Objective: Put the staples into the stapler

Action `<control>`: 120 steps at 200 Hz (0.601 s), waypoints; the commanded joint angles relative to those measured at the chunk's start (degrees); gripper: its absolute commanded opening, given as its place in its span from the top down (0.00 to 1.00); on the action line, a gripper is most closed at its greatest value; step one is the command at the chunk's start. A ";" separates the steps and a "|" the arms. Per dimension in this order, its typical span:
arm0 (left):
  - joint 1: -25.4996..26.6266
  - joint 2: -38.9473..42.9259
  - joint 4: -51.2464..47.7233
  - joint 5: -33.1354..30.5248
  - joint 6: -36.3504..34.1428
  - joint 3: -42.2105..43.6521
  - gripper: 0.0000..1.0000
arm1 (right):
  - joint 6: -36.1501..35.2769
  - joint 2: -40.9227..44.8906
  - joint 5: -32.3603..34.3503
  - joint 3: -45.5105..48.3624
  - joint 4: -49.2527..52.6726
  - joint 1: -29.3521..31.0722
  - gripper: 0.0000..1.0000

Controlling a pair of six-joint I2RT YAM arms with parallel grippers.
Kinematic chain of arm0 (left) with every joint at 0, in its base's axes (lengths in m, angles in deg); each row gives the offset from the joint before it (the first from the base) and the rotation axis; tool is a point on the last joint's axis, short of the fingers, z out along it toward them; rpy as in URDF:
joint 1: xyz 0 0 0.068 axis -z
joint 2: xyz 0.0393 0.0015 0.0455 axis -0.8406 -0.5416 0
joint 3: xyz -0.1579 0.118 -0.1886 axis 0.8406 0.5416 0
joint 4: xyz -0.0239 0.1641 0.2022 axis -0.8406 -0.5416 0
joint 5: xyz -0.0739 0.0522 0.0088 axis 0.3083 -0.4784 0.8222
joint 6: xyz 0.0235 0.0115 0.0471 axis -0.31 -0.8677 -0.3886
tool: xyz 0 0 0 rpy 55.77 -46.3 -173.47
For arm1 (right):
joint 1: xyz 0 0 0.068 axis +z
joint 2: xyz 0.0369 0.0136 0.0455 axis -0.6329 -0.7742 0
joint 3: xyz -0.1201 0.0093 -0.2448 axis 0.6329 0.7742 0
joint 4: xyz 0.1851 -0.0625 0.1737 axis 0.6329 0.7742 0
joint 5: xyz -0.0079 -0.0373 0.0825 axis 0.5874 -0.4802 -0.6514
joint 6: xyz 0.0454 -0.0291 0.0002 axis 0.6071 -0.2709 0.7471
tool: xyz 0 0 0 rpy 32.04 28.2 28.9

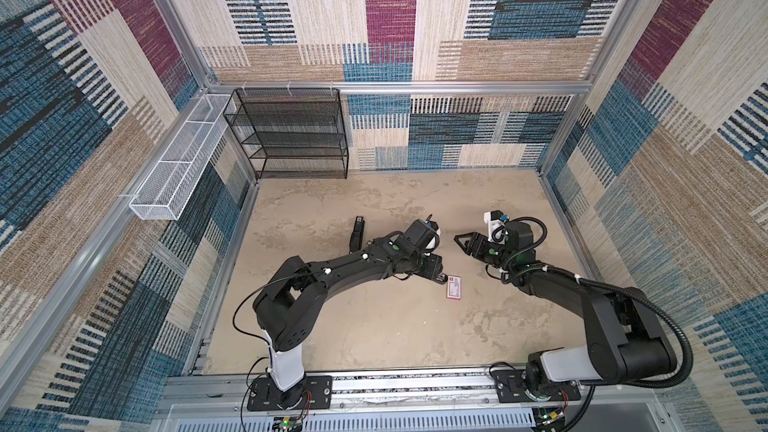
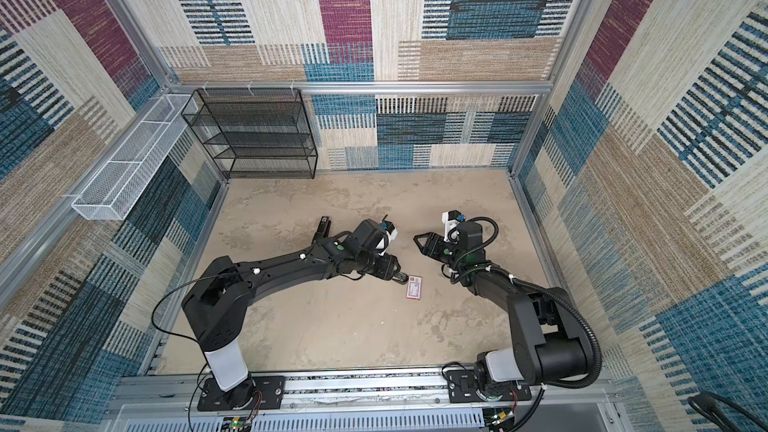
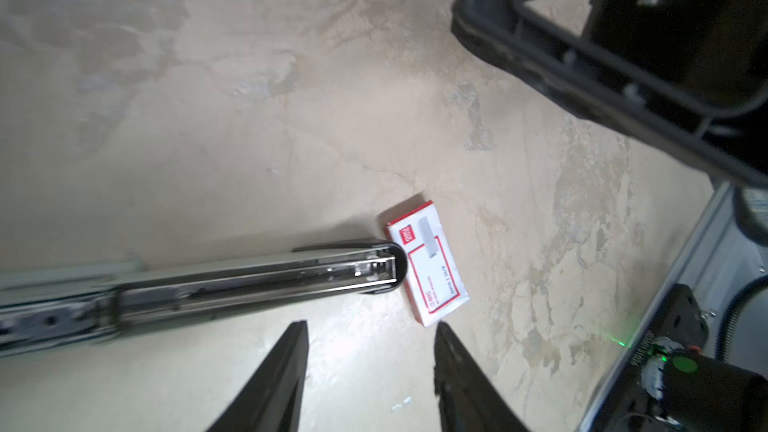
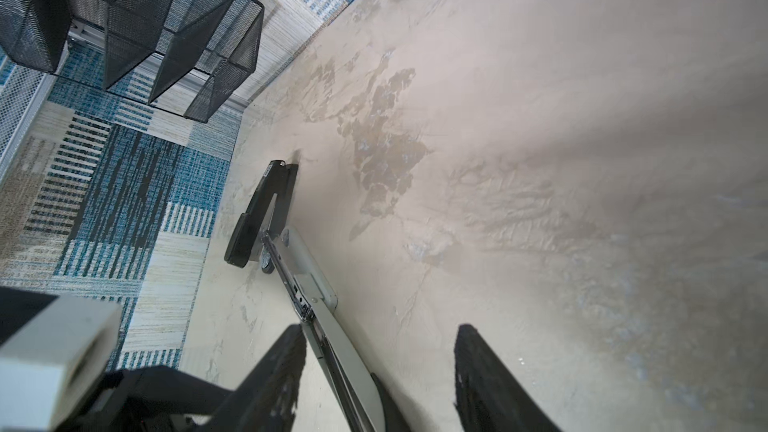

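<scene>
The stapler [image 3: 249, 280] lies flat and swung open on the beige table, its metal staple channel facing up. Its black part [image 1: 357, 234] [image 2: 323, 229] shows beyond my left arm, which hides the rest in both top views. The staples are in a small white box with a red mark [image 1: 454, 286] [image 2: 414, 287] [image 3: 428, 261], lying just off the channel's tip. My left gripper [image 3: 372, 326] [image 1: 435, 275] hovers beside that tip, open and empty. My right gripper [image 4: 380, 328] [image 1: 459, 238] is open above bare table to the right of the stapler, holding nothing.
A black mesh shelf [image 1: 291, 135] stands at the back left corner. A white mesh basket [image 1: 174, 160] hangs along the left wall. Patterned walls enclose the table. An aluminium rail [image 1: 415, 384] carrying both arm bases runs along the front.
</scene>
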 commanded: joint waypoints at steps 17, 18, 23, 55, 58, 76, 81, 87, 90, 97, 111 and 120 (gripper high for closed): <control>-4.52 -0.33 -8.51 -6.78 -5.73 -4.00 0.46 | -1.81 3.58 -3.83 1.33 3.73 2.48 0.44; -4.70 -0.41 -8.85 -6.86 -5.78 -4.26 0.46 | -1.90 3.60 -3.84 1.31 3.85 2.65 0.44; -5.48 -1.36 -10.17 -7.09 -6.21 -5.71 0.46 | -2.19 3.88 -3.84 1.55 4.27 3.45 0.44; -9.45 -9.24 -17.85 -8.40 -8.74 -15.55 0.46 | -1.46 4.16 -3.89 4.50 2.87 8.89 0.46; -9.78 -9.99 -18.41 -8.51 -8.94 -16.44 0.46 | -1.20 4.06 -3.88 4.80 2.45 9.25 0.46; -11.38 -13.76 -21.58 -9.37 -9.66 -20.87 0.46 | 0.15 3.40 -3.93 6.10 0.19 12.38 0.47; -11.71 -14.54 -22.25 -9.61 -9.89 -21.76 0.46 | 0.36 3.07 -3.84 6.21 -0.29 13.28 0.47; -12.26 -15.38 -22.84 -9.97 -9.99 -22.51 0.47 | 0.55 2.51 -3.75 6.22 -0.78 14.34 0.47; -12.44 -15.69 -23.02 -10.13 -10.08 -22.87 0.47 | 0.63 2.18 -3.68 6.17 -1.01 14.79 0.47; -12.88 -16.32 -23.40 -10.43 -10.34 -23.45 0.47 | 0.74 1.36 -3.75 6.08 -1.62 15.73 0.47; -13.55 -17.27 -23.85 -10.63 -10.78 -24.16 0.47 | 0.98 -0.88 -3.92 5.71 -2.84 16.97 0.47; -13.82 -18.06 -24.48 -10.55 -11.00 -24.67 0.47 | 0.93 -2.51 -4.17 5.24 -3.39 17.53 0.48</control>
